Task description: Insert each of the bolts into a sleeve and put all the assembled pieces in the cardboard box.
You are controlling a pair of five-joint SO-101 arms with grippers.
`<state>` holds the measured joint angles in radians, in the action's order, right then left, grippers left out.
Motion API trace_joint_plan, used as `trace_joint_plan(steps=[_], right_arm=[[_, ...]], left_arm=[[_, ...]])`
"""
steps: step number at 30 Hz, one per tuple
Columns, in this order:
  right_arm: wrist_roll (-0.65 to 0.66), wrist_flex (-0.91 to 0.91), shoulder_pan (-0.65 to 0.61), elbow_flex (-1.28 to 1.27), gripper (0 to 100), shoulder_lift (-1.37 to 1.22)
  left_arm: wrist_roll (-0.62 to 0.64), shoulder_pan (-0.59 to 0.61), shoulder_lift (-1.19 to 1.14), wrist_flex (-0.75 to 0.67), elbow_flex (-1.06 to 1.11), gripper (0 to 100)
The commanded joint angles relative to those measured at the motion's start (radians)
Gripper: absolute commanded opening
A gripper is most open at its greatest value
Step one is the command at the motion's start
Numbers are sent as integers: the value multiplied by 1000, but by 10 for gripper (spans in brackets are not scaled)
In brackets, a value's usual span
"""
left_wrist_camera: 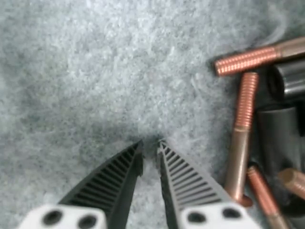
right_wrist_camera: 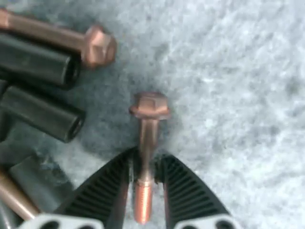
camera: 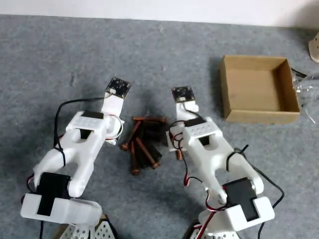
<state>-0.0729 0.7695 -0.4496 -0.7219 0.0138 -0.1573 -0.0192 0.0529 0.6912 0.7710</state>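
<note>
Robotics lab bench: 2 small arms (camera: pixel 82 144) on grey carpet (camera: pixel 50 59)

Pile (camera: pixel 144 142): its 3 o'clock side slips under the right arm (camera: pixel 209 154); the pieces there cannot be counted.
Held bolt (right_wrist_camera: pixel 148 124): clamped in the right gripper (right_wrist_camera: pixel 147 153); whether it touches the desk (right_wrist_camera: pixel 238 95) cannot be told.
Sleeves (right_wrist_camera: pixel 40 62): far ends cut off by the right wrist view's edge.
Loose bolts (left_wrist_camera: pixel 240 129): several cut off at the left wrist view's edge.
Clear object (camera: pixel 305 89): at 3 o'clock of the cardboard box (camera: pixel 259 117), cropped, too blurred to name.
</note>
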Motion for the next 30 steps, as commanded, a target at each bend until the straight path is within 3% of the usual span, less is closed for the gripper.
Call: trace_joint_plan(steps=[1,10,18,24,30], right_arm=[[-5,15,2,-7,4,96],[-3,-131,61,-335,4,631],[-3,-147,170,-510,4,1018],[-3,-143,275,-527,4,1040],[-3,-143,283,-526,4,923]], left_arm=[[-6,-21,2,3,-45,63],[-6,-21,2,3,-45,63],[-6,-21,2,3,-45,63],[-6,-21,2,3,-45,63],[-6,-19,2,3,-45,63]])
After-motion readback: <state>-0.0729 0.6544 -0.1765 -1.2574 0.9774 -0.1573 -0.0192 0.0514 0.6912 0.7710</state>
